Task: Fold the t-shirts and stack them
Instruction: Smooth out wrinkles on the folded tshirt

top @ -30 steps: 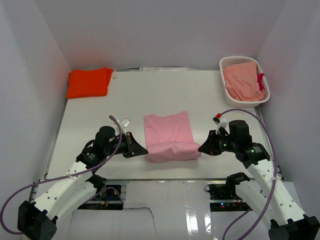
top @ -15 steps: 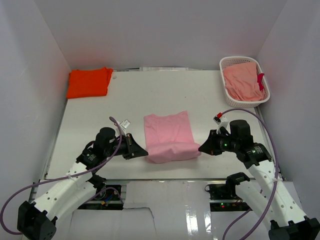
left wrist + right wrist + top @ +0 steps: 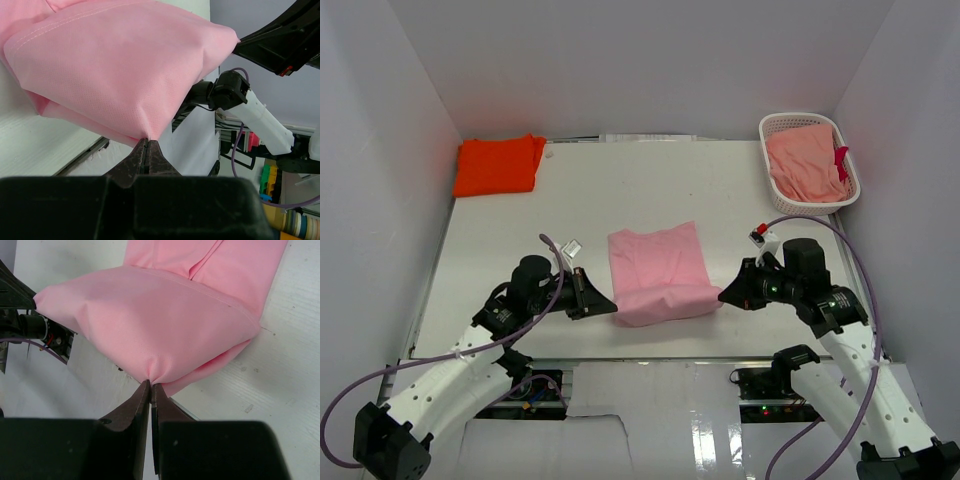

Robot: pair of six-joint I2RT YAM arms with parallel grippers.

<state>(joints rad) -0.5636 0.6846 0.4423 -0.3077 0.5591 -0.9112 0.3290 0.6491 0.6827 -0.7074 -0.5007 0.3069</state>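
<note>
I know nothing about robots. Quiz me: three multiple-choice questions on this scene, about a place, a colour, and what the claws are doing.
1. The orange t-shirt lies: A between the arms; B at the table's far left corner; C at the near right corner.
2. The cloth in the white basket is: A blue; B green; C salmon.
3. The left gripper and right gripper are: A wide open; B shut on the pink t-shirt; C shut on the basket.
Answers: B, it sits folded by the left wall; C, plain from above; B, both wrist views show jaws pinching pink corners.

Both wrist views crop the pink t-shirt (image 3: 115, 70).
</note>
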